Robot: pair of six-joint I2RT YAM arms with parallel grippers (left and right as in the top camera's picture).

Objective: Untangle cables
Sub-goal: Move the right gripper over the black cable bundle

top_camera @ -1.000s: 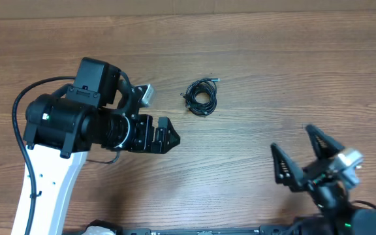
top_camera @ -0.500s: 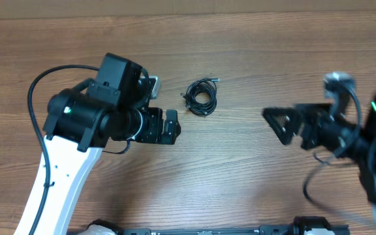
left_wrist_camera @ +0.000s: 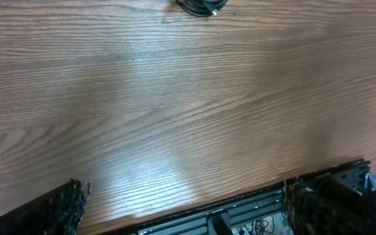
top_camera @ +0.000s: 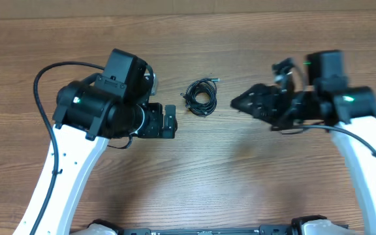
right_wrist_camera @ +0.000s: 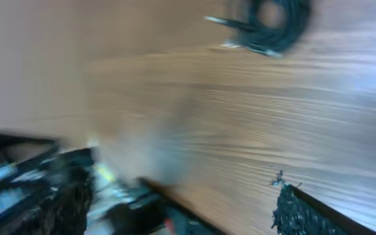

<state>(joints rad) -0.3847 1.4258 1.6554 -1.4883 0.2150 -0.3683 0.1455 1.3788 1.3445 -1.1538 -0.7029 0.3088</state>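
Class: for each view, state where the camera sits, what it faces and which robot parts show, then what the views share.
Overhead: above the table, looking straight down; both arms show, left tool and right tool flanking the cables.
Left wrist: on the left arm, facing the table; own fingers at the bottom corners.
Right wrist: likewise, blurred.
Shared: the cables, in all three.

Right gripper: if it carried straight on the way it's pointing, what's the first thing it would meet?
The cables, coiled just ahead of the right gripper; nothing lies between. Height is unclear, so it might pass over them.
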